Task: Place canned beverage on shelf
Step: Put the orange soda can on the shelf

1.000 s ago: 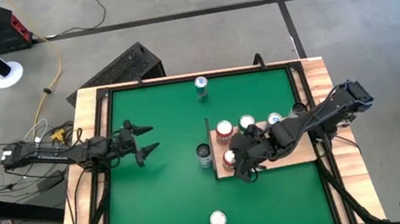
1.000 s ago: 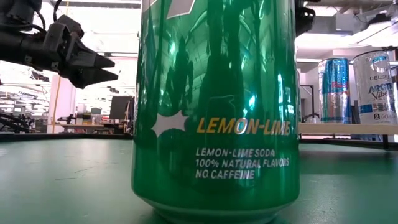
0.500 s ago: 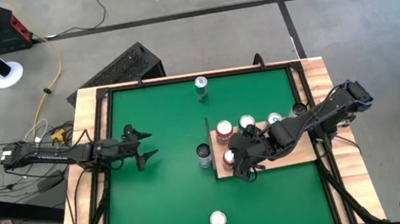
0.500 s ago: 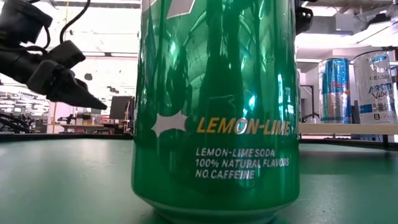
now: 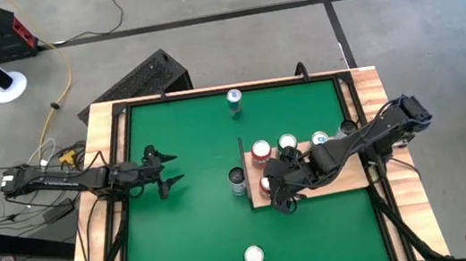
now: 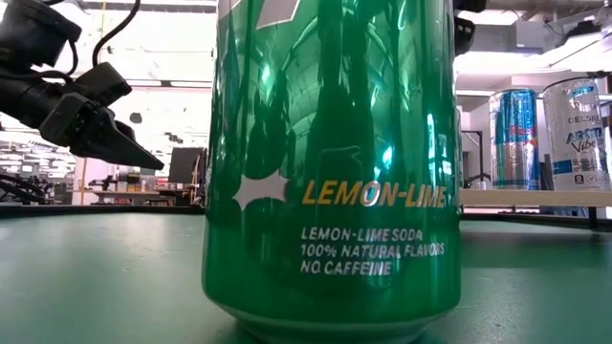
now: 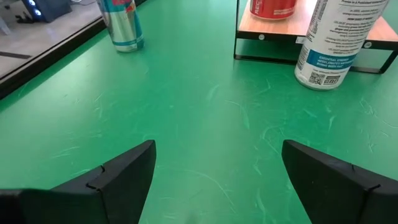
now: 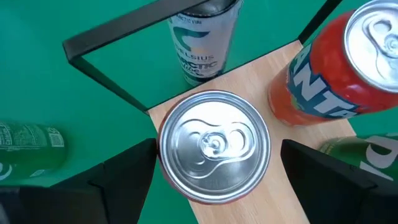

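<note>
The green felt surface [image 5: 193, 235] sits in a pale wooden frame over grey floor. The low light-wood shelf [image 5: 348, 178] with its dark upright edge lies toward the surface's 3 o'clock side. Since a second ago the left gripper [image 5: 164, 172] has come lower, its fingers still apart, hovering near 9 o'clock. The right gripper [image 8: 214, 163] has edged slightly toward 9 o'clock over the shelf; its fingers, spread, flank the silver-topped red can [image 8: 214, 144] standing on the shelf's corner, not visibly touching it.
</note>
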Action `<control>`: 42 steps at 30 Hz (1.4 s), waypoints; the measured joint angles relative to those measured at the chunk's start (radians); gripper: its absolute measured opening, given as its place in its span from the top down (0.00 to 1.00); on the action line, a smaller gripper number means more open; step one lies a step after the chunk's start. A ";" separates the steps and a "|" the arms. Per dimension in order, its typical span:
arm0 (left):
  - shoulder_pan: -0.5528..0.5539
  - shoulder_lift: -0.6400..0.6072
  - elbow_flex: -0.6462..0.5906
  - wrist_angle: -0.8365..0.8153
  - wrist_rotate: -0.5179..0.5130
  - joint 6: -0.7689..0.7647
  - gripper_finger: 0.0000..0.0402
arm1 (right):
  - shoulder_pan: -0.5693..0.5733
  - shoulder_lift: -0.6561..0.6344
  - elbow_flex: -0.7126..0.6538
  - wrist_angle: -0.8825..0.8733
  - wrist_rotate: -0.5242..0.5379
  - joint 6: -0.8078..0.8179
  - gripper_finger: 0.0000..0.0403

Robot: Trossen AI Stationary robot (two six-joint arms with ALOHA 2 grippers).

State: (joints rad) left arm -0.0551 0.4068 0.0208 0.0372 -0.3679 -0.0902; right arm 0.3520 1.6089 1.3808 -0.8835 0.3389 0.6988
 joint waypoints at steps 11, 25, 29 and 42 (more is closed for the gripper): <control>0.000 0.000 0.002 -0.003 -0.002 0.000 0.17 | 0.001 -0.002 0.000 0.008 0.000 -0.068 0.32; 0.000 0.000 0.002 -0.003 -0.002 0.000 0.17 | -0.042 -0.003 0.002 0.010 -0.067 -0.228 0.30; 0.000 0.000 0.002 -0.003 -0.002 0.000 0.17 | -0.062 -0.003 0.002 0.012 -0.086 -0.254 0.30; 0.000 0.000 0.003 -0.003 -0.002 0.000 0.17 | -0.080 -0.003 0.002 0.005 -0.141 -0.266 0.30</control>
State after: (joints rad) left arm -0.0551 0.4068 0.0235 0.0338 -0.3702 -0.0902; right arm 0.2722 1.6062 1.3827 -0.8783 0.1977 0.4328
